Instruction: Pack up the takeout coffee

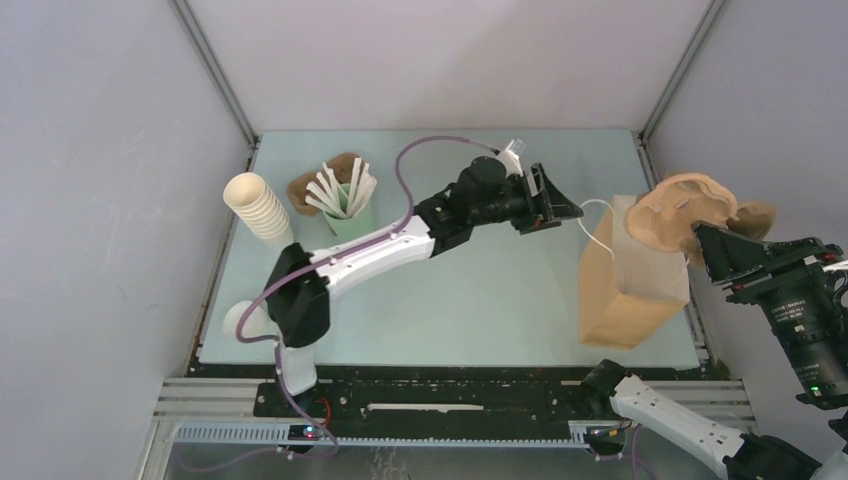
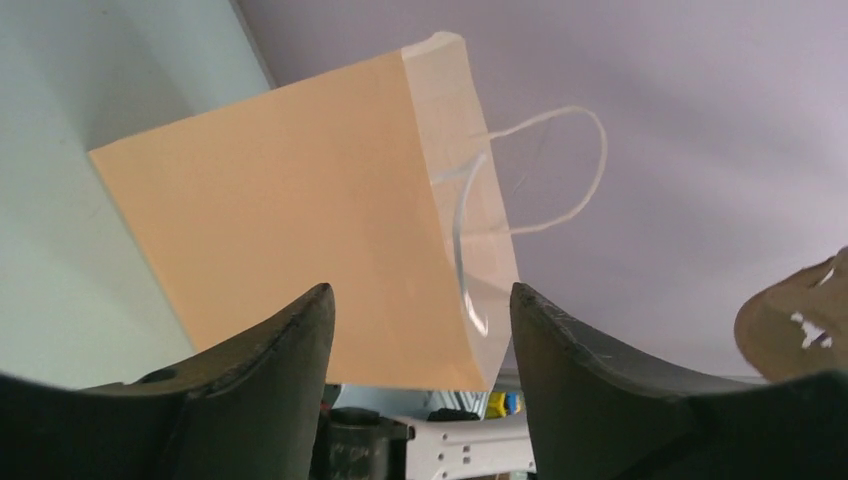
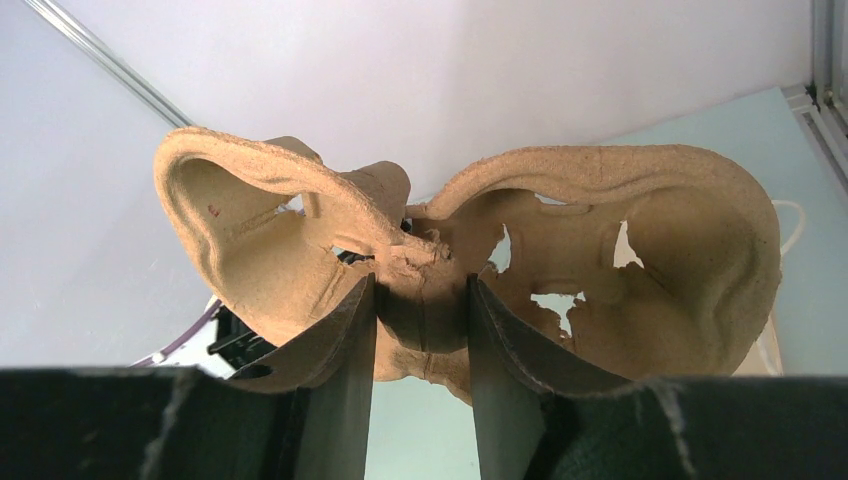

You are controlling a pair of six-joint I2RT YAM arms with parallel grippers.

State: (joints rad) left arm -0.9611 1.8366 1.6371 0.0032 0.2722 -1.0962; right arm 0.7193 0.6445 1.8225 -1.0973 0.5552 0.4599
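Observation:
My right gripper point(image 3: 422, 285) is shut on the middle ridge of a brown pulp cup carrier point(image 3: 640, 240), held tilted over the top of the upright brown paper bag point(image 1: 630, 290). Both its cup wells look empty. My left gripper point(image 1: 565, 212) reaches across the table toward the bag's white handle point(image 1: 598, 215). It stands open with nothing between its fingers point(image 2: 300, 340), and the bag point(image 2: 300, 220) lies just beyond them. A round white shape point(image 1: 240, 320) shows beside the left arm's base. I cannot tell whether it is the takeout coffee.
A tall stack of cream cups point(image 1: 258, 208) leans at the back left. Next to it stands a pale green cup of white sticks point(image 1: 345, 205), with another brown carrier point(image 1: 308, 190) behind it. Grey walls close in the table point(image 1: 480, 290) on three sides.

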